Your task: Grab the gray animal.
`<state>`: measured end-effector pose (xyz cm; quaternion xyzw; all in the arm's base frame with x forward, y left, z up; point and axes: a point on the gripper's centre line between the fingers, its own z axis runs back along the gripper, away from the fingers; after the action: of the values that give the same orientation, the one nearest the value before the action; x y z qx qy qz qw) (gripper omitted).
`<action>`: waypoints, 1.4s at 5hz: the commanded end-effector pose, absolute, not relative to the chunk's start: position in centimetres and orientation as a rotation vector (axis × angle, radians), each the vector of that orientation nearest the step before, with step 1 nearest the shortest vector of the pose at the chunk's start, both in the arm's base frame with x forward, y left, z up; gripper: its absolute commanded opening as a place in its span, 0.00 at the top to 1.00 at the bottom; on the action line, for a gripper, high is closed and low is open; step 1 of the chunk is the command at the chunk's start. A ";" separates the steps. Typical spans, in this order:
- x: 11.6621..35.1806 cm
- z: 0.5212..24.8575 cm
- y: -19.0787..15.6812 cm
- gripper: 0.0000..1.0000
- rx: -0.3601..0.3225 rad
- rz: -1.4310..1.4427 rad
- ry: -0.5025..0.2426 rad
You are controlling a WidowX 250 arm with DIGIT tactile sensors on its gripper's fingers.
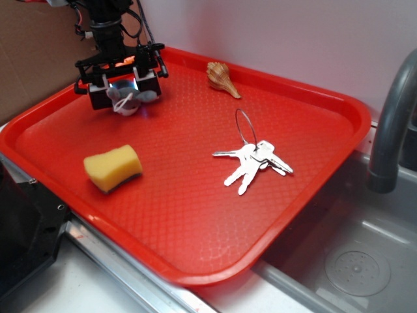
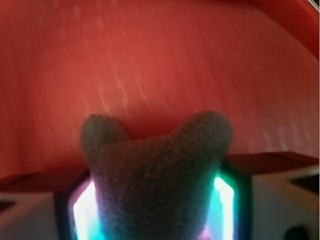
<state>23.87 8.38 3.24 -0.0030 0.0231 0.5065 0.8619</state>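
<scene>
Gray plush animal [image 2: 155, 180] clamped between pads of black gripper [image 1: 124, 88] over red plastic tray [image 1: 195, 195]; grasp made, next: lift straight.

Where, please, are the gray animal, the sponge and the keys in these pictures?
gray animal [image 2: 155, 170]: wrist view, middle of its fuzzy body.
sponge [image 1: 112, 167]: exterior view, yellow top face.
keys [image 1: 255, 163]: exterior view, where the blades bunch together.
</scene>
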 end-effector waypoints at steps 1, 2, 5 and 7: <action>21.6 13.1 7.2 1.00 -0.054 0.746 -0.011; 20.0 16.4 7.0 1.00 -0.063 0.551 -0.045; 17.3 22.5 6.0 1.00 -0.008 0.232 -0.216; 18.3 23.3 1.6 1.00 -0.068 0.152 -0.216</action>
<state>18.51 -0.17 22.17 -0.0345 -0.0846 0.0792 0.9927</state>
